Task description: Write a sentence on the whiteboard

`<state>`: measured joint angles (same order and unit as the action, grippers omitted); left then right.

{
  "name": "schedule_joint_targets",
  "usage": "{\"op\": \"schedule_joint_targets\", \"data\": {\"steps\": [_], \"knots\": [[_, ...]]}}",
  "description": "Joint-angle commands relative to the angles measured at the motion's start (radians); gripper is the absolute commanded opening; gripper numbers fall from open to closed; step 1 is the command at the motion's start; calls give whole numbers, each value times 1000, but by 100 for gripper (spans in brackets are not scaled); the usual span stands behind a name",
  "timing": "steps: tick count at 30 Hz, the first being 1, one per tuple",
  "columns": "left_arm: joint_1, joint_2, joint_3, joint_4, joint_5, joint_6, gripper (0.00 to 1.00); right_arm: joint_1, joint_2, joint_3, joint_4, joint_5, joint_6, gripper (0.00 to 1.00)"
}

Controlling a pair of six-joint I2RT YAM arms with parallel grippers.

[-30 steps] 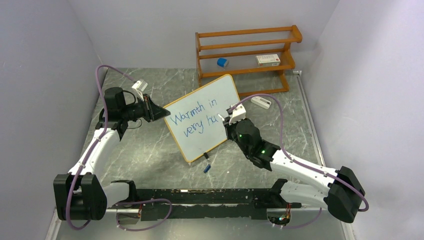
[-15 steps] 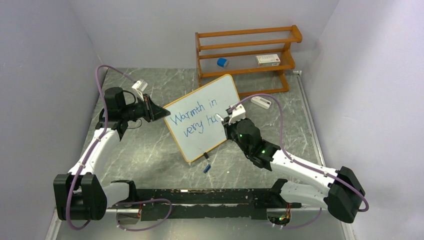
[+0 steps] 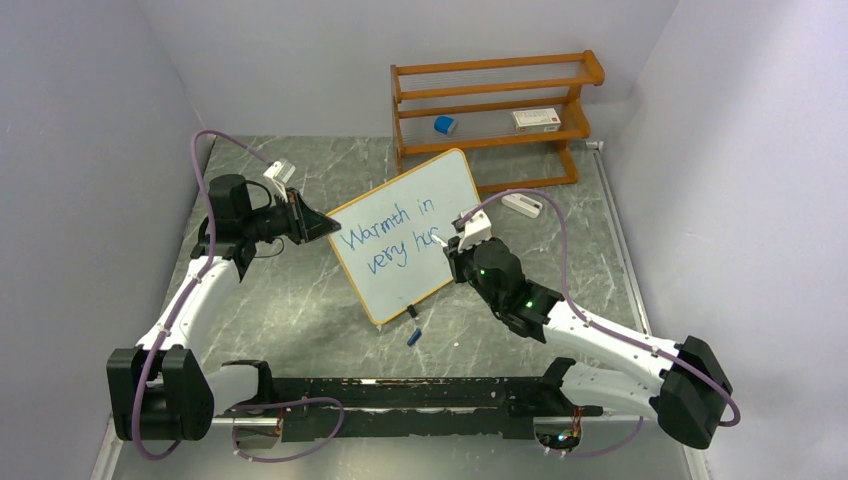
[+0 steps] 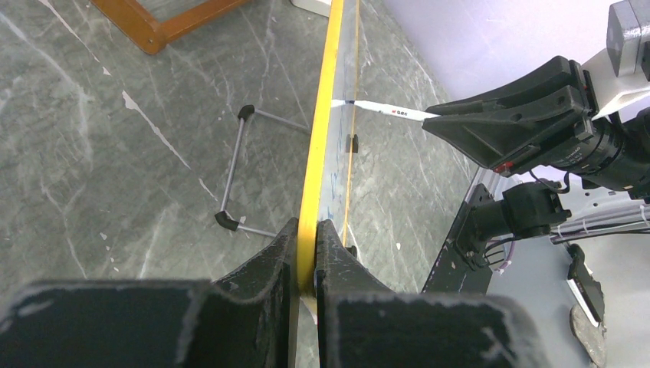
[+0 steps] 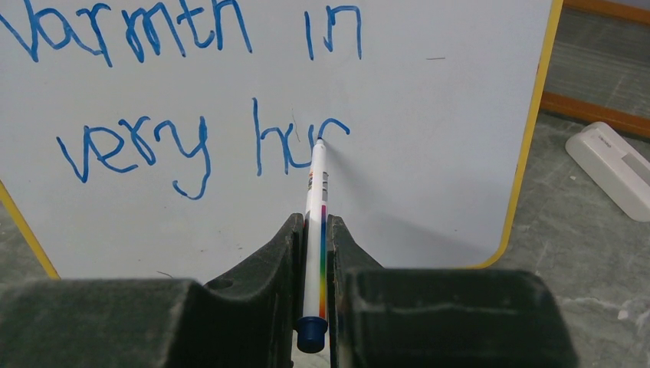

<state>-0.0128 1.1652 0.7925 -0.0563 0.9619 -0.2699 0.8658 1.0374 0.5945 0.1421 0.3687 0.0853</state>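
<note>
The whiteboard (image 3: pixel 445 185) stands tilted on the table, its yellow-orange frame (image 4: pixel 326 115) seen edge-on in the left wrist view. My left gripper (image 3: pixel 325 226) (image 4: pixel 306 238) is shut on the frame at the board's left edge. Blue handwriting, the sentence (image 3: pixel 385 235) (image 5: pixel 192 92), reads "Warmth in" over "very hu" plus a started letter. My right gripper (image 3: pixel 452 240) (image 5: pixel 315 226) is shut on a white marker (image 5: pixel 316 207) with a rainbow stripe and blue end. The marker's tip touches the board at the newest stroke.
An orange wooden rack (image 3: pixel 495 110) stands behind the board, holding a blue object (image 3: pixel 445 125) and a white box (image 3: pixel 536 119). A white eraser (image 3: pixel 522 203) (image 5: pixel 609 169) lies right of the board. A blue cap (image 3: pixel 413 335) lies before it. The board's wire stand (image 4: pixel 238 172) rests behind.
The right gripper has shifted slightly toward the front with the marker, and a new curved stroke has appeared after "hu". The left arm and the board have not moved.
</note>
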Motion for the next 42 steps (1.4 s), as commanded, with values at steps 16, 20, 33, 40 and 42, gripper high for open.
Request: {"op": "schedule_joint_targets", "data": {"steps": [16,20,33,40,42], "knots": [[11,28,1,-58,-96,55,5,-4,-19,-19,-49,41,24,0],[11,28,1,-56,-95,55,5,-4,-21,-21,-52,51,22,0],[11,26,0,-57,-93,55,5,-5,-6,-27,42,87,-3,0],[11,27,1,-58,-95,55,5,-5,12,-10,73,78,-17,0],[11,27,0,-60,-95,56,5,-5,12,-9,77,81,-19,0]]}}
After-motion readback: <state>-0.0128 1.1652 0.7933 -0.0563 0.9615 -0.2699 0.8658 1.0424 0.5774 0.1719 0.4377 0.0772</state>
